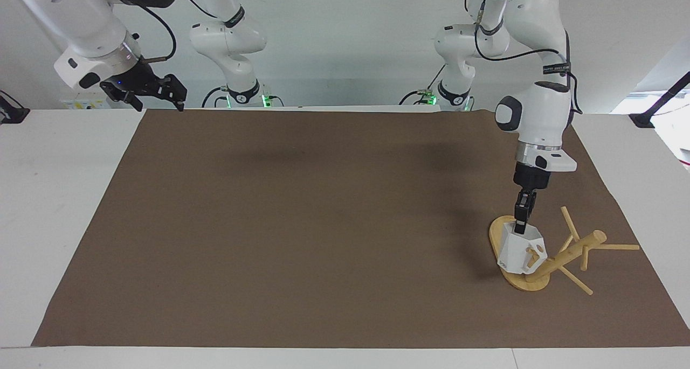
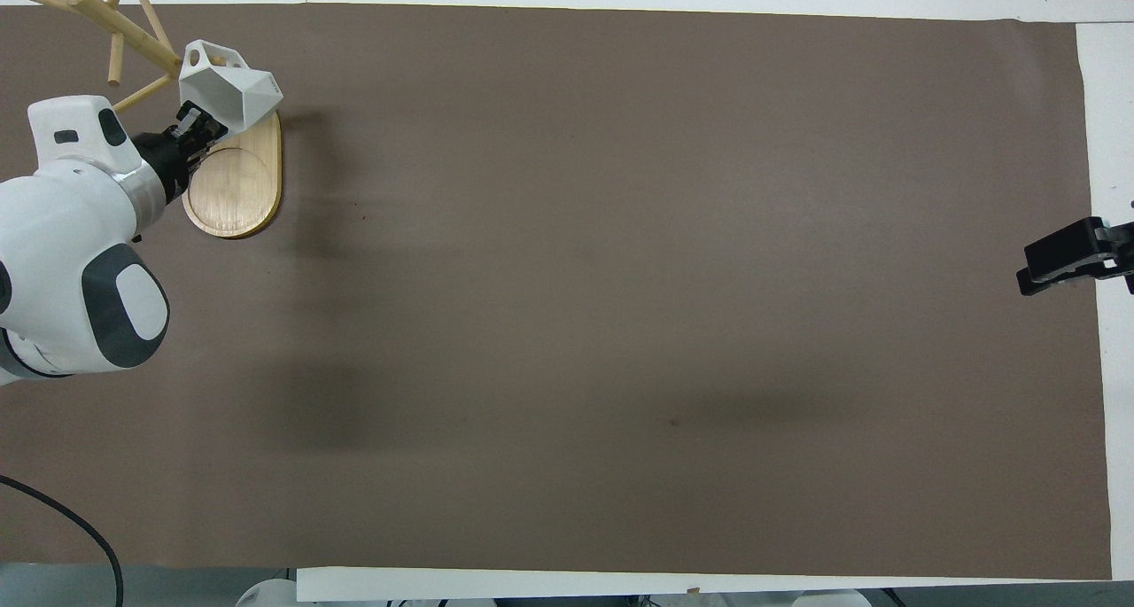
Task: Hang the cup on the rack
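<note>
Gripping the faceted white cup (image 1: 518, 249) over the bamboo rack (image 1: 560, 257), left end effector (image 1: 521, 225); right end effector (image 1: 153, 91) waits wide

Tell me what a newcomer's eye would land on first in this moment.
The white cup, pinched at its rim by the shut left gripper, hangs over the bamboo rack at the left arm's end of the brown mat, its handle against a peg. The right gripper waits open above the mat's other end.

One cup (image 1: 518, 249), one rack (image 1: 566, 253) with seemingly six pegs, one brown mat (image 1: 323, 223)
</note>
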Robot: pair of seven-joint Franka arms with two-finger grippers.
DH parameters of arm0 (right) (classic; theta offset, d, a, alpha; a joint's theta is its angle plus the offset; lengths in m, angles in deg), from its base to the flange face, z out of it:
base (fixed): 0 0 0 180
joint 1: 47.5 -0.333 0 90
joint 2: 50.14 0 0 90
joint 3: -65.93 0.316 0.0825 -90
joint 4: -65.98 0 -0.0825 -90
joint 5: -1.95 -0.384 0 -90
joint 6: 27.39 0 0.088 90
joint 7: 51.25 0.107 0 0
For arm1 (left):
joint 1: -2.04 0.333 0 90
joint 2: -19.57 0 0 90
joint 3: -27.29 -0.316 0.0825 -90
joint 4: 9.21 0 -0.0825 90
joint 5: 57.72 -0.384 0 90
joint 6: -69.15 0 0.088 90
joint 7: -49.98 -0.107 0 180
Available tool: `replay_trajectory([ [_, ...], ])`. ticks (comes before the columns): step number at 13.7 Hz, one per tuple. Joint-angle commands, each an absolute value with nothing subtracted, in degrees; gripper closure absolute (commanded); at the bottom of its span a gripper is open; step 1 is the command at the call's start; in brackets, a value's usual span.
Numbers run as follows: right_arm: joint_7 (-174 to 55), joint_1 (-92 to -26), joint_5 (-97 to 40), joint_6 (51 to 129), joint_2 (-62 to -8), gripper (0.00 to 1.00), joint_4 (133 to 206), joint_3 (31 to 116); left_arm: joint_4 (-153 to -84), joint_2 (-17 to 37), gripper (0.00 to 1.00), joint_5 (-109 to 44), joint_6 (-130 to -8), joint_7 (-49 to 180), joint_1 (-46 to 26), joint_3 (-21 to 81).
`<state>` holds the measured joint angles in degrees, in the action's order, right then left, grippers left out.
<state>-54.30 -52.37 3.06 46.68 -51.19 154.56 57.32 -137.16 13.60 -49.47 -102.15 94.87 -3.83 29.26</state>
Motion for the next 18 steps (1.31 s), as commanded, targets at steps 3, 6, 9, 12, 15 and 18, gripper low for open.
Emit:
replay_trajectory([
  [3, -53.89, -51.98, 2.22, 46.09, -51.46, 0.01, 154.92, 57.41, -135.95, 13.50, 0.88, -48.75, -100.13, 94.36, -2.62, 30.01],
  [6, -53.89, -51.98, 2.22, 46.09, -51.46, 0.01, 154.92, 57.41, -134.37, 13.59, 0.64, -48.67, -97.15, 94.36, -2.88, 29.92],
  [9, -53.89, -51.98, 2.22, 46.09, -51.46, 0.01, 154.92, 57.41, -130.17, 16.48, 0.09, -48.49, -82.19, 94.10, -3.15, 29.49],
  [12, -53.89, -51.98, 2.22, 46.09, -51.46, 0.01, 154.92, 57.41, -121.56, 17.89, 0.00, -48.93, -58.89, 88.85, -2.27, 29.13],
  [15, -53.89, -51.98, 2.22, 46.09, -51.46, 0.01, 154.92, 57.41, -116.19, 20.79, 0.00, -49.28, -42.61, 79.37, -1.13, 27.47],
  [18, -53.89, -51.98, 2.22, 46.09, -51.46, 0.01, 154.92, 57.41, -106.10, 20.45, 0.00, -54.45, -26.26, 69.17, -1.13, 26.32],
])
